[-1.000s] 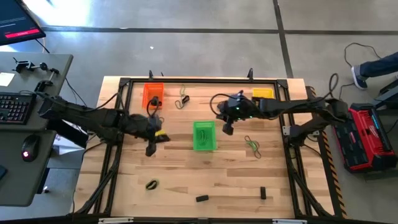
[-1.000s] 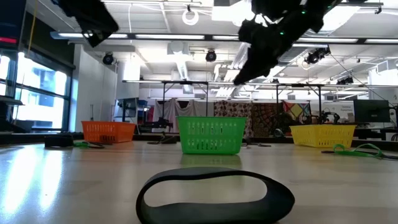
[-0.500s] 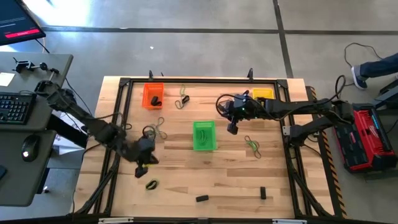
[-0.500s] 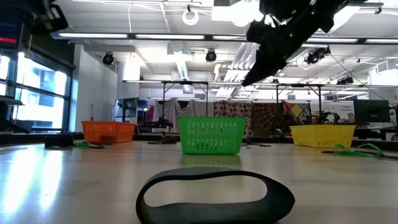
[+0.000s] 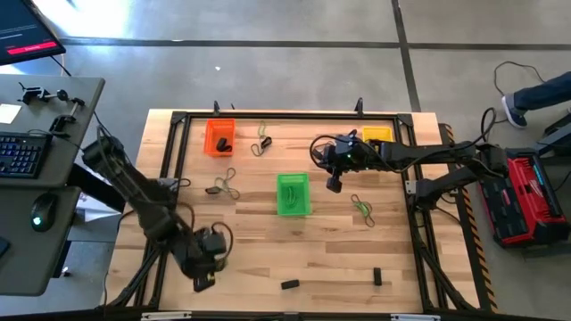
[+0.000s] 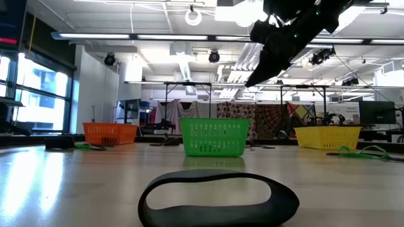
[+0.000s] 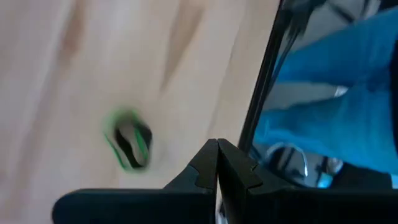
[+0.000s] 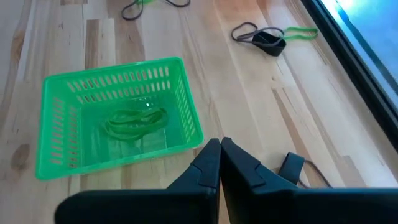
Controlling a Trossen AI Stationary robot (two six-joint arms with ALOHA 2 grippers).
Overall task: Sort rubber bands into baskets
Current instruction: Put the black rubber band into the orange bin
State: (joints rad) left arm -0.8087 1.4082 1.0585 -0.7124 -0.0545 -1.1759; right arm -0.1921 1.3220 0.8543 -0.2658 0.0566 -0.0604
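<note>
Left pincer (image 5: 203,283): down at your near-left bench (image 5: 339,250) edge, fingers pinched together on nothing, a green-and-black band (image 7: 129,139) just ahead of it.
Right pincer (image 5: 334,185): hanging above the bench, tips closed and empty, just beside the green basket (image 5: 292,194).
Green basket: you've got green bands (image 8: 134,121) inside.
Orange basket (image 5: 219,136): far-left, dark bundle in it.
Yellow basket (image 5: 376,135): far side, right.
Loose bands: green one (image 5: 362,208) near the right pincer, black loop (image 6: 218,197) close to the low camera.
</note>
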